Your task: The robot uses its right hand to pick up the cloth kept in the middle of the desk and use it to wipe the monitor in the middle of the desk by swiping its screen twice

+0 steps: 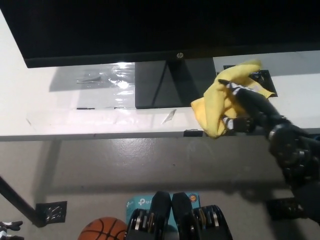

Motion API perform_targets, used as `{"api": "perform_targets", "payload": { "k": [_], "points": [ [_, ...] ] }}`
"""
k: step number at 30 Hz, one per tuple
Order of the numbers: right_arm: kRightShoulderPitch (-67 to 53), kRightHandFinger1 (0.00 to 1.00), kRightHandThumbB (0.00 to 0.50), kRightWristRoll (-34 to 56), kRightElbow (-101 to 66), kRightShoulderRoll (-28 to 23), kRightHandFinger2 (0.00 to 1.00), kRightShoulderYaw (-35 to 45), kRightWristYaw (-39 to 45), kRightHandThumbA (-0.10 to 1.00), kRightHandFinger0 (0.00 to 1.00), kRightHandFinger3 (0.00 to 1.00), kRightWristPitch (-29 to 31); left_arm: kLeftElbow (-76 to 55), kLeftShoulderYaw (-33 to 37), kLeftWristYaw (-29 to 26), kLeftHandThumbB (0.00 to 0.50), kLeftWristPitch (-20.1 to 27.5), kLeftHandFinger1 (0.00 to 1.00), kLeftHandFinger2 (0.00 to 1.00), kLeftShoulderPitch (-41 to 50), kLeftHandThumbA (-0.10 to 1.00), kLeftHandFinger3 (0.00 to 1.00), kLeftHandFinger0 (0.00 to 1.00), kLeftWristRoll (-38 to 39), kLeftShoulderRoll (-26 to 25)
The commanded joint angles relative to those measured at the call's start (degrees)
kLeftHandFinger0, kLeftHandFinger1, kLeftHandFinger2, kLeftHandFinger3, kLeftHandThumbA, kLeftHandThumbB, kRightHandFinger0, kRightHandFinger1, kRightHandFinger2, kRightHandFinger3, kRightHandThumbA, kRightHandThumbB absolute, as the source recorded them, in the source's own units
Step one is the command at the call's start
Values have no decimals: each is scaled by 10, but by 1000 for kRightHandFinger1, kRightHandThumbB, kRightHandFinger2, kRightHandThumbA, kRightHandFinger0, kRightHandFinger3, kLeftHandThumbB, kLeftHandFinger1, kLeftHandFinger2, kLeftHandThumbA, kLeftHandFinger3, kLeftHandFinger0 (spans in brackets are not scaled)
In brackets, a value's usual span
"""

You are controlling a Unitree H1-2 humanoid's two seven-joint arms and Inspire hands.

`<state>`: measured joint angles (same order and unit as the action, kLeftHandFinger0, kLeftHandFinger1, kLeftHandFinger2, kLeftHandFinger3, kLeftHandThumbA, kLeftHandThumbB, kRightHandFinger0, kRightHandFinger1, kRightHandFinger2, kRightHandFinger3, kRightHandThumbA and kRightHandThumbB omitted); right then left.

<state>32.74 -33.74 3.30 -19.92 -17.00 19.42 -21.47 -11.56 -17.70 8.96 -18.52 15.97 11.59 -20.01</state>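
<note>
I have the right robot hand [250, 107] open at the yellow cloth [217, 107], which rests on the table at the front edge of the table [60, 117], to the right of the monitor stand [170, 82] and below the monitor [150, 25] bezel. Much of the cloth lies loose to the left of the hand, so my worry is that it looks bunched rather than spread: I judge a swipe could drag knuckles across the screen instead of fabric. The loose fold could also catch on the stand or the bezel corner and pull free. If it slips here it may fall past the table edge to the floor [150, 170], out of my reach. Pushing too hard could tip the monitor back on its stand.

Count: one monitor, one stand, one cloth, one table, one right robot hand. Something dark lies on the table under the cloth's far end; I cannot tell what. On the floor, one basketball [102, 229]. The left robot hand is just in view at the bottom left.
</note>
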Motion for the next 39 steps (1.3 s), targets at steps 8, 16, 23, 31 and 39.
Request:
{"api": "perform_targets", "payload": {
  "k": [8, 16, 23, 31, 39],
  "points": [
    [-16, 1000, 126, -88, -88, -8, 1000, 106, 159, 248, 1000, 1000, -55, -19, -16, -1, 89, 17, 496, 672, 3, 457, 821, 448, 5, -7],
    [-73, 1000, 154, -94, -179, 31, 1000, 191, 173, 321, 1000, 1000, -55, -20, -20, -1, 101, 20, 472, 640, -1, 450, 785, 418, 7, -5],
    [-180, 792, 103, 29, -213, 138, 908, 260, -14, 13, 684, 920, 28, -13, -20, 1, 107, 27, 479, 640, -2, 450, 792, 420, 9, -3],
    [-238, 556, 51, 104, -161, 280, 693, 310, -126, 11, 463, 824, 121, -10, -19, 1, 123, 29, 459, 618, -6, 473, 802, 409, 5, -5],
    [-255, 342, 33, 101, -53, 270, 467, 293, -183, -49, 314, 710, 258, -8, -13, 3, 120, 29, 456, 601, -9, 464, 797, 419, 2, -5]
  ]
}}
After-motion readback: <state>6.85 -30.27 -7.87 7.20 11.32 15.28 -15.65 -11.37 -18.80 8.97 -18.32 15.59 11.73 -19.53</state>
